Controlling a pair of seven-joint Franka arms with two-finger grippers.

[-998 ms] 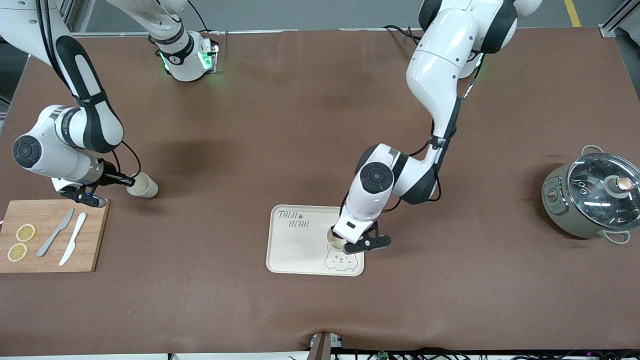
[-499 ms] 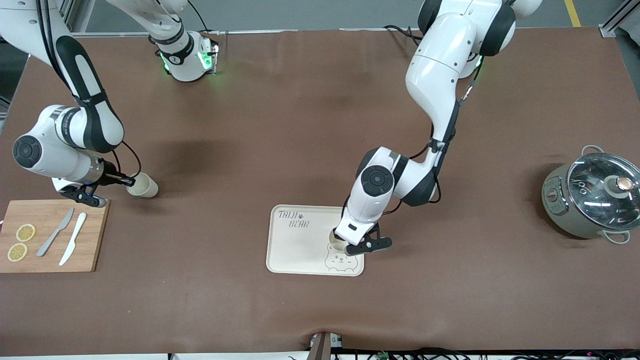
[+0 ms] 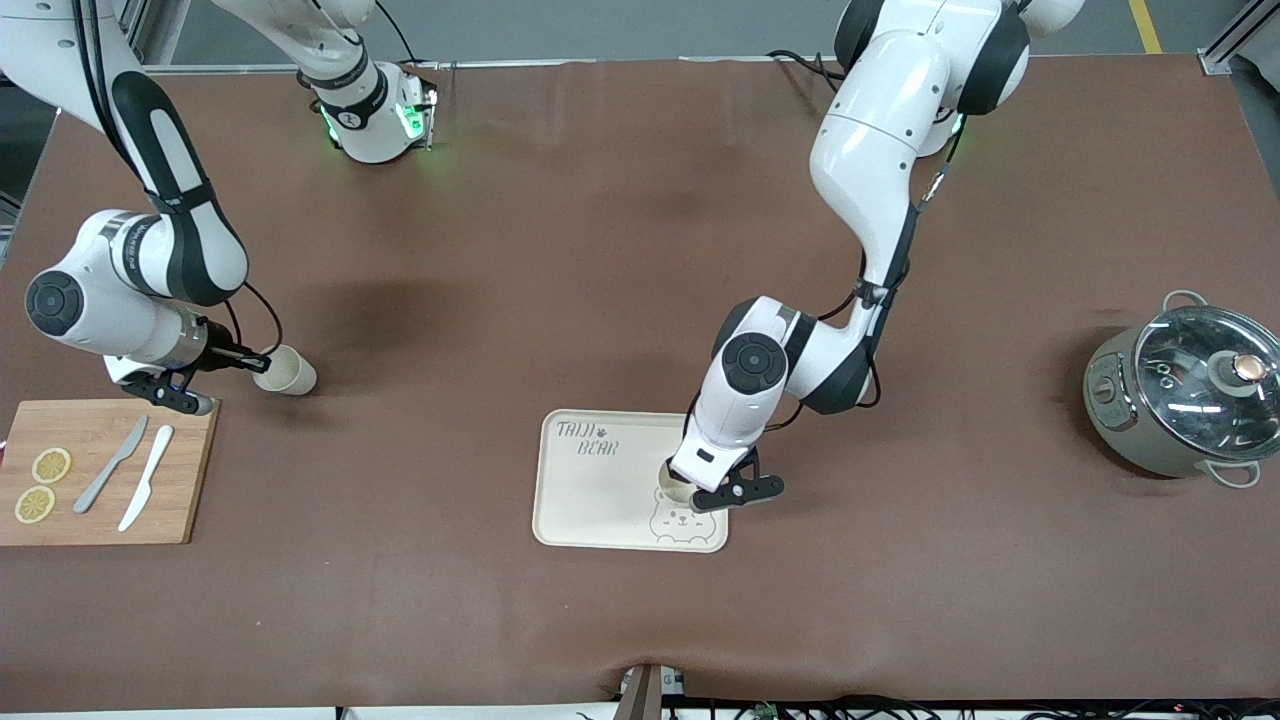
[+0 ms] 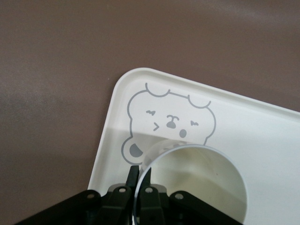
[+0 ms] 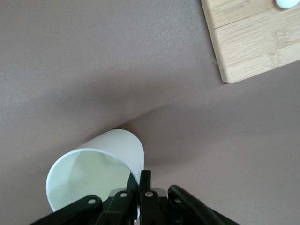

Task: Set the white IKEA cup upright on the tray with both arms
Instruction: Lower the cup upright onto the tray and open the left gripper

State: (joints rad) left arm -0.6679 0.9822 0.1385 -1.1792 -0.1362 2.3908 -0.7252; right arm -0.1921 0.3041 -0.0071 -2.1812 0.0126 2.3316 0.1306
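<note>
A white cup (image 3: 673,488) stands upright at the bear-face end of the cream tray (image 3: 590,490). My left gripper (image 3: 690,492) is shut on its rim, one finger inside and one outside. The left wrist view shows the cup's round mouth (image 4: 192,180), the gripper (image 4: 140,176) and the tray's rim (image 4: 117,93). I cannot tell whether the cup's base touches the tray. A second white cup (image 3: 288,372) lies on its side on the brown table beside the cutting board. My right gripper (image 3: 252,365) is shut on the wall at its mouth; the right wrist view shows this cup (image 5: 112,150) and gripper (image 5: 140,180).
A wooden cutting board (image 3: 180,470) at the right arm's end carries two lemon slices (image 3: 50,465), a grey knife (image 3: 110,478) and a white knife (image 3: 147,490). A grey pot with a glass lid (image 3: 1180,400) stands at the left arm's end.
The left arm's wrist has settled slightly lower, and its cup stays at the same spot on the tray. The right arm and its cup have not moved.
</note>
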